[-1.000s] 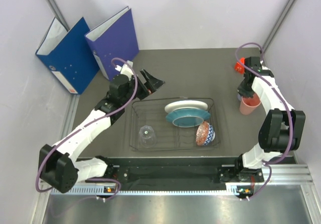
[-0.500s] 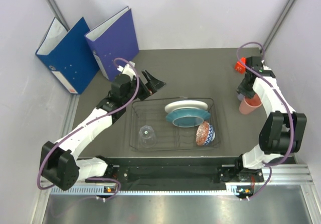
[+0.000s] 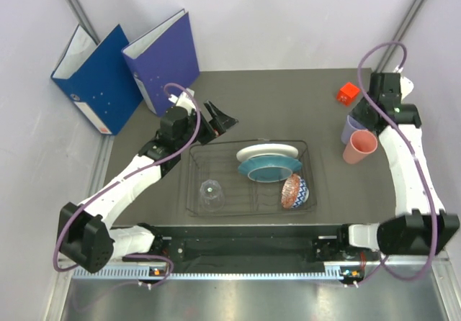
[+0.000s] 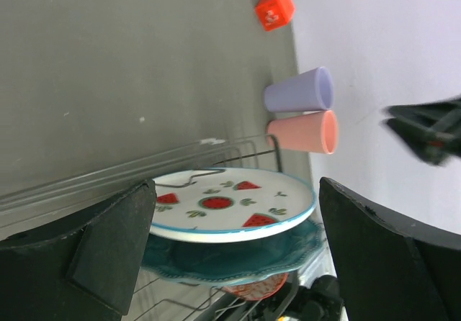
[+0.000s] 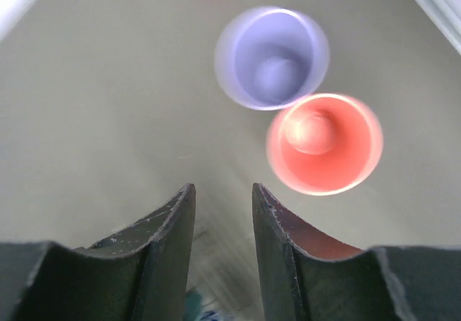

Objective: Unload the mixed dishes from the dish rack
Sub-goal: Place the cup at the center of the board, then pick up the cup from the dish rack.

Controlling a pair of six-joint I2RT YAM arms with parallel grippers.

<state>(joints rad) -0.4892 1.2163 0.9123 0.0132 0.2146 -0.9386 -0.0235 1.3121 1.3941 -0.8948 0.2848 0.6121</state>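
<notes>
The dish rack [image 3: 193, 186] holds a white watermelon plate [image 3: 268, 152], a teal plate [image 3: 272, 170], a red-patterned bowl [image 3: 294, 191] and a clear glass [image 3: 210, 191]. A lavender cup [image 3: 353, 127] and a salmon-pink cup [image 3: 360, 147] stand upright side by side on the table, right of the rack. My left gripper [image 3: 220, 117] hovers open at the rack's back left corner, facing the white plate [image 4: 230, 204] and teal plate [image 4: 238, 252]. My right gripper [image 5: 223, 191] is open and empty above the lavender cup [image 5: 272, 58] and salmon-pink cup [image 5: 324, 145].
A small red block [image 3: 348, 93] lies behind the cups near the right wall. A blue and a purple binder stand at the back left. The side walls close in on both edges of the dark table.
My right gripper has opened, let go of the salmon-pink cup and lifted up and back from it. The cup stays beside the lavender one. My left arm has hardly moved.
</notes>
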